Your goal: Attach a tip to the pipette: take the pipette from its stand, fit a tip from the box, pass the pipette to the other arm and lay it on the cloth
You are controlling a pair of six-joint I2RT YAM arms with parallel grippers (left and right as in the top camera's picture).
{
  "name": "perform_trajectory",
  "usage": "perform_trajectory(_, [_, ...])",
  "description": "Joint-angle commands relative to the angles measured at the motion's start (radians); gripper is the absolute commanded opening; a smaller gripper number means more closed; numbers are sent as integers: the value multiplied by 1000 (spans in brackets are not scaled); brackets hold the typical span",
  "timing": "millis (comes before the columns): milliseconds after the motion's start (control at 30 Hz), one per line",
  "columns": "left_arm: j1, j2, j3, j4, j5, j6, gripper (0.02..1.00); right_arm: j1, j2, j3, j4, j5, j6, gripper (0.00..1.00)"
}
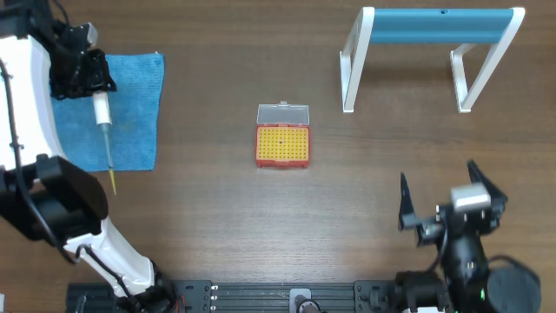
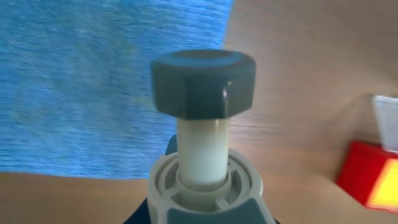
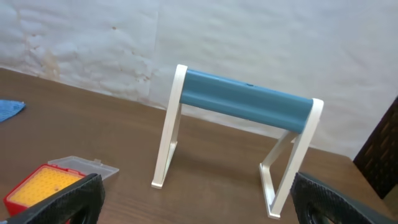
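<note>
My left gripper is shut on the pipette and holds it over the blue cloth at the far left. The white barrel points toward the table's front, and its yellow tip ends just past the cloth's near edge. In the left wrist view the grey plunger cap and its white stem stand up close, with the cloth beneath. The red tip box sits open at mid-table, full of yellow tips. My right gripper hangs open and holds nothing at the near right.
The white stand with a blue top bar stands at the back right, also the stand in the right wrist view, with no pipette on it. The tip box lies to its side, its clear lid folded back. Bare wood lies between box and arms.
</note>
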Motion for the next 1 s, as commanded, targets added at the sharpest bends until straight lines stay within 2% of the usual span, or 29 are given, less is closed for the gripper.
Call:
perform_trajectory(33, [3, 47, 42, 3, -120, 90, 27, 6, -186, -61, -14, 32, -7, 974])
perform_trajectory(133, [3, 81, 42, 3, -134, 118, 27, 4, -155, -65, -66, 35, -6, 974])
perform_trajectory(333, [23, 158, 45, 23, -130, 132, 27, 4, -179, -204, -43, 42, 28, 974])
perform_trajectory(567, [31, 201, 48, 95, -130, 130, 27, 5, -179, -442, 276, 44, 43, 974])
perform_trajectory(767, [1, 217, 51, 147, -134, 105, 25, 5, -180, -752, 709, 45, 150, 974])
perform_trajectory(1000, [-20, 229, 51, 292, -130, 51, 25, 5, -172, -746, 661, 50, 140, 974])
